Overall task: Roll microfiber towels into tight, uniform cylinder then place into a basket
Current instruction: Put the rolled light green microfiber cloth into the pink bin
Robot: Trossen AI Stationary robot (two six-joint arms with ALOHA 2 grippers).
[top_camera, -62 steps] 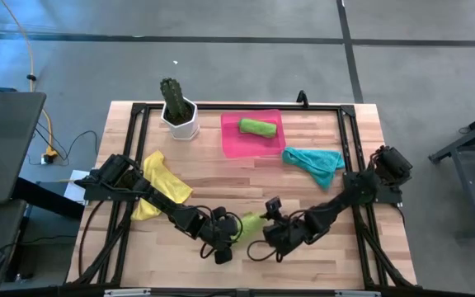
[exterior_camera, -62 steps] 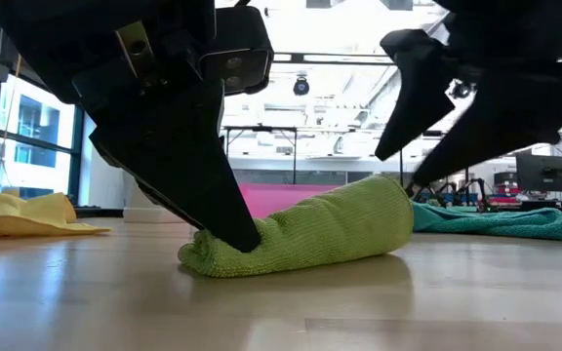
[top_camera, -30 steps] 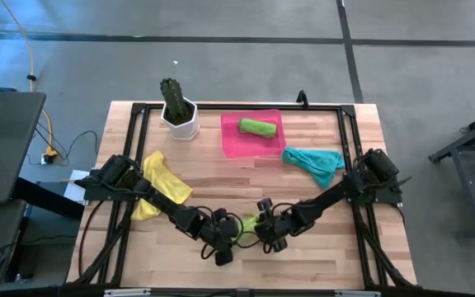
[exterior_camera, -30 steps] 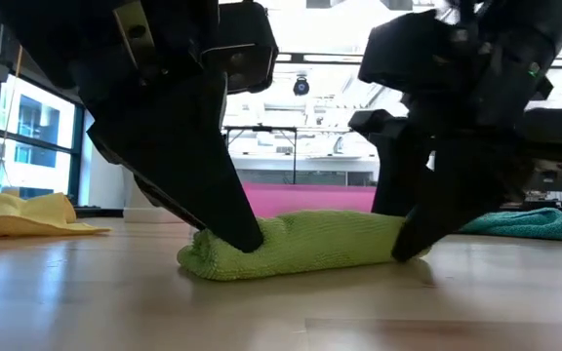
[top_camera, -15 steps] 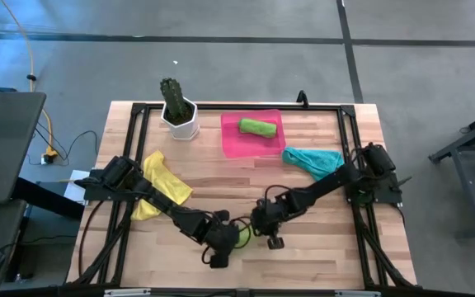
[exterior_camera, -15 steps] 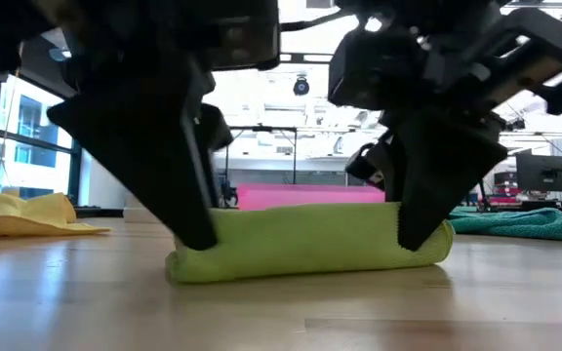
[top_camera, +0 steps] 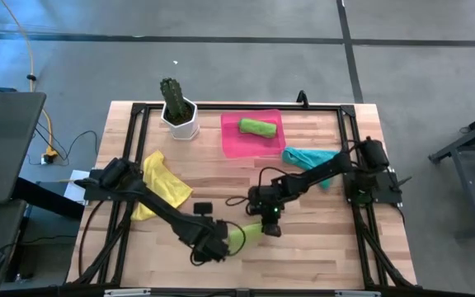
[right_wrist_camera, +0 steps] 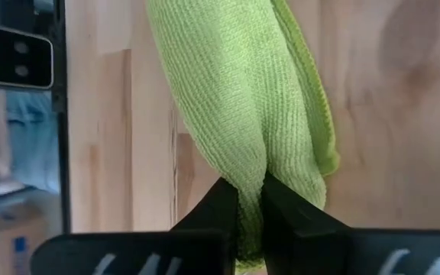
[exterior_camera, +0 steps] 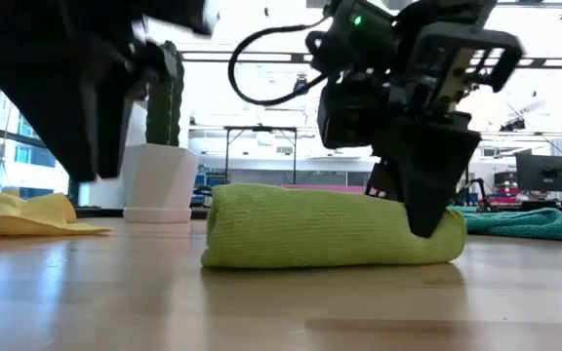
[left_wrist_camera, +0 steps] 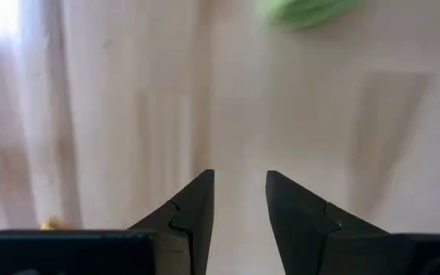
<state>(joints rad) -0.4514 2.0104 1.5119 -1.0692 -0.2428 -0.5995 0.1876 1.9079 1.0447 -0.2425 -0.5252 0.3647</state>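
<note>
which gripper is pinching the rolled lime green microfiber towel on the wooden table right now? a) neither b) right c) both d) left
b: the right gripper is shut on one end of the rolled lime green microfiber towel, while the left gripper stands open over bare wood.

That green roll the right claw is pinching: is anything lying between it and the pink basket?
Nothing visible. The right gripper is shut on one end of the green roll. From above, bare table lies between it and the basket. The teal towel and cactus pot sit off to either side.
</note>
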